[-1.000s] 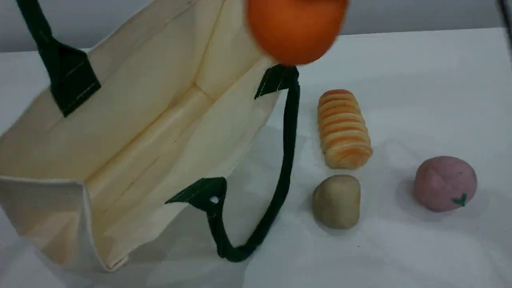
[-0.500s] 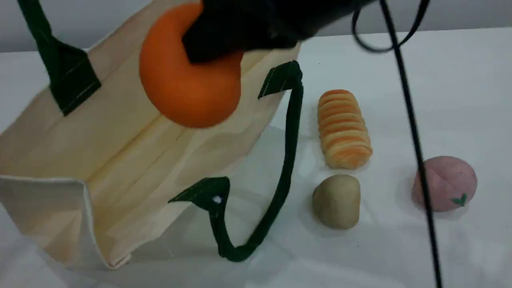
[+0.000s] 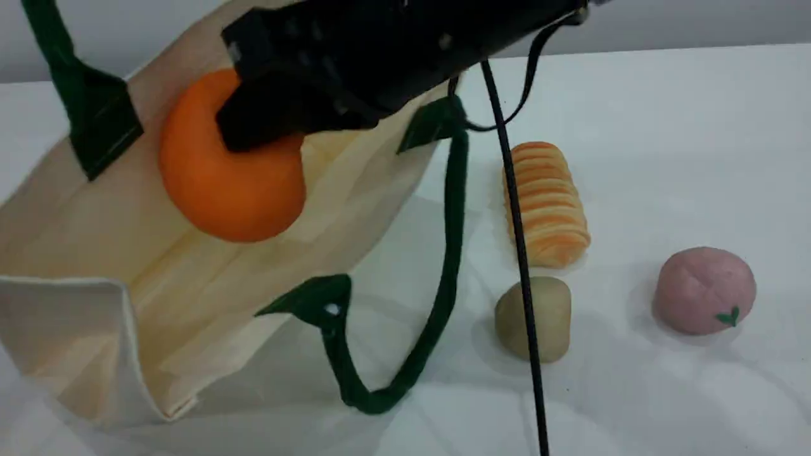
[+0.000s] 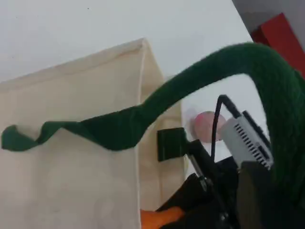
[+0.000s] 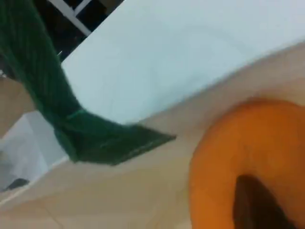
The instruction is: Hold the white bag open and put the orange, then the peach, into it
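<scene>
The white bag [image 3: 95, 221] lies with its mouth open toward the fruits. Its upper green handle [image 3: 63, 69] is pulled taut up out of the scene view. In the left wrist view that strap [image 4: 281, 105] runs down to my left gripper, which is shut on it; its fingers are hidden. My right gripper [image 3: 253, 136] is shut on the orange [image 3: 231, 183] and holds it inside the bag's mouth, above the lower wall. A dark fingertip [image 5: 255, 205] presses into the orange [image 5: 248, 143]. The pink peach [image 3: 704, 290] rests on the table at the right.
A striped bread roll [image 3: 546, 202] and a beige lump [image 3: 533, 320] lie between the bag and the peach. The bag's lower handle [image 3: 443, 272] loops out on the table. A black cable [image 3: 523, 266] hangs from the right arm across them.
My right gripper has carried the orange from above the bag's right rim down and left into the open mouth. The bag's lower wall shifted slightly; the other fruits stayed put.
</scene>
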Robot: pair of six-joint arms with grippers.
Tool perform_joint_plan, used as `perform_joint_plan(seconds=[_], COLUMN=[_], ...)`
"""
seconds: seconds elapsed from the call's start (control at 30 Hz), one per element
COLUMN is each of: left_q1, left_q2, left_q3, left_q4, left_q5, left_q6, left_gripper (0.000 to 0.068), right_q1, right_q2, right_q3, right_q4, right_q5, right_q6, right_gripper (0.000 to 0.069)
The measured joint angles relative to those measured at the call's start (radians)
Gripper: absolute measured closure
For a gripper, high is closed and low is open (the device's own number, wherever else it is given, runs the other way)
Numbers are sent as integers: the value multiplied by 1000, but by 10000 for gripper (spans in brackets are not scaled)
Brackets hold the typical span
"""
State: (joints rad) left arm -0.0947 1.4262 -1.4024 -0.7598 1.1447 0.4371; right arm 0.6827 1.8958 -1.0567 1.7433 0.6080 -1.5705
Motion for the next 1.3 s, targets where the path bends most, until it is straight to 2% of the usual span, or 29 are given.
perform_joint_plan(seconds=[0.13, 0.23, 0.33, 0.4, 0.5, 0.67, 0.83, 1.1, 1.2, 1.3], left_q1=[0, 0, 0, 0, 0, 0, 0, 0, 0, 0], left_q2=[0, 0, 0, 0, 0, -1, -3, -3, -3, -3], left_q3=[0, 0, 0, 0, 0, 0, 0, 0, 0, 0], left_q4=[0, -1, -1, -1, -1, -2, -2, -1, 0, 0], left_q5=[1, 1, 3, 3, 3, 4, 6, 6, 6, 6], left_q6=[0, 0, 0, 0, 0, 0, 0, 3, 3, 3], left_gripper=[629, 629, 629, 629, 629, 629, 629, 629, 629, 629], right_q1=[12, 16, 16, 16, 15, -14, -89, -277, -346, -411], right_q2=[5, 5, 1, -9, -38, -120, -194, -223, -223, -222], right_q3=[0, 1, 1, 1, 1, 4, 37, 118, 165, 219], right_q4=[2, 3, 3, 3, 3, -21, -220, -573, -673, -744], right_q5=[-32, -20, 19, 43, 38, -61, -162, -101, -52, -61], right_q6=[0, 1, 1, 1, 1, 1, 82, 403, 486, 538], right_gripper=[557, 432, 263, 177, 95, 92, 111, 113, 113, 113])
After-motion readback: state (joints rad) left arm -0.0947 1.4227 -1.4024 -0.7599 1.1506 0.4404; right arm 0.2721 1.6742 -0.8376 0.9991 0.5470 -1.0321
